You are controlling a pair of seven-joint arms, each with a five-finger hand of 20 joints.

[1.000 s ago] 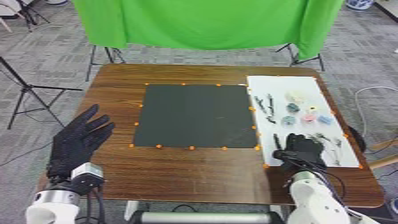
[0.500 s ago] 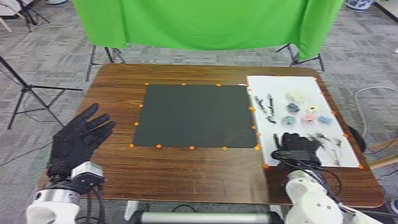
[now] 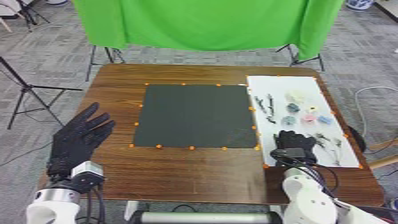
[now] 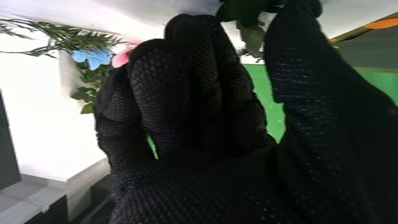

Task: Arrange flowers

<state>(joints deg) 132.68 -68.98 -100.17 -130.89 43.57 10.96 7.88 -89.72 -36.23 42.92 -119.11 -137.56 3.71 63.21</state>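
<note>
On your bench (image 3: 200, 175), the black mat (image 3: 195, 116) lies near the middle, with the white mat (image 3: 282, 83) just beside it on its 3 o'clock side. Orange markers (image 3: 192, 148) run along their edges.

Your flowers lie on the white mat: the cream flower (image 3: 296, 95) at its 12 o'clock end, the pink flower (image 3: 309, 118) and the blue flower (image 3: 325, 120) nearer its centre. The dark stems (image 3: 271, 106) lie at 10 o'clock on that mat, and the sprigs (image 3: 336, 145) at about 5.

Your right robot hand (image 3: 294, 143) is over the white mat at its 7 o'clock part, the sprigs just beside it at 3 o'clock. In the wrist view, the right robot hand (image 4: 191, 165) is partly closed, fingers bent and thumb a little apart from them. Dark leaves (image 4: 251, 32) show between the fingertips and thumb; you can't tell whether they touch the glove.

Your left robot hand (image 3: 78, 137) is at the bench's 9 o'clock side, fingers spread, thumb out, holding nothing.
</note>
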